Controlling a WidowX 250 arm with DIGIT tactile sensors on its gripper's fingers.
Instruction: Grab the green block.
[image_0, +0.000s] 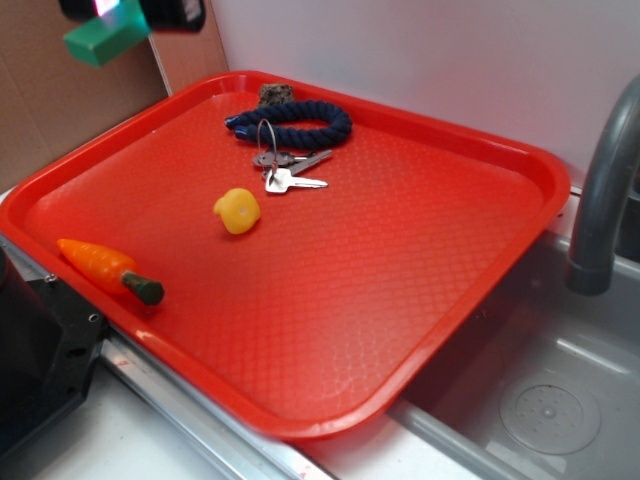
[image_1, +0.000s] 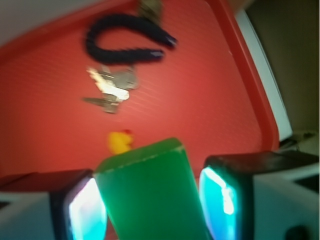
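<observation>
Up high, green block (image_0: 105, 38) clamped between the two pads of the gripper (image_1: 152, 200), well above the far left corner of the red tray (image_0: 400, 330). In the wrist view, block (image_1: 150, 192) filling the gap between the fingers (image_1: 80, 210), lit pads pressed against both long sides, one end pointing toward the tray. Below, on the textured tray floor: small yellow piece (image_0: 237, 211) near the middle, a bunch of keys (image_0: 288, 170) on a wire ring just beyond it, and a dark blue rope (image_0: 295, 123) curled in a loop at the far rim, touching the key ring. At the near left edge, orange toy carrot (image_0: 105, 268) with a dark tip, lying along the rim. Tray resting over a grey sink (image_0: 540, 400), one corner overhanging the basin, drain visible beneath. Grey faucet (image_0: 605, 200) rising at the right. Behind, plain white wall and a brown cardboard panel (image_0: 60, 110) at the left.
</observation>
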